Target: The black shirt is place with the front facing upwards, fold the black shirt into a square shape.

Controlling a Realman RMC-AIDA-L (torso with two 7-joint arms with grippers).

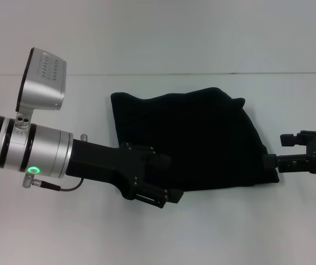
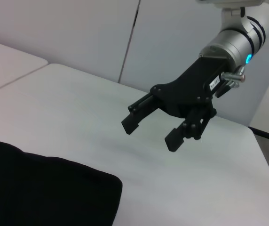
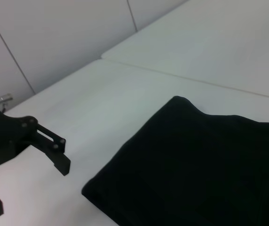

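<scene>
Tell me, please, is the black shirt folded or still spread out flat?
Folded: the black shirt lies as a compact, roughly square bundle without visible sleeves or lettering.

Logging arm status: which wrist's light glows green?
The left arm's wrist light, behind the open left gripper at the black shirt's near edge. The open right gripper, off the shirt's right side, has a blue light.

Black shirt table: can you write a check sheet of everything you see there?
Surface: white table, bare around the cloth.
Job's things: black shirt lies folded into a rough block, no lettering showing.
Clutter: nothing seen.
Pincers: left pincer open, at the shirt's near left edge; right pincer open, off the shirt's right edge, holding nothing.
Cables: thin black cable on the left wrist.
Surroundings: pale wall panels behind.
</scene>
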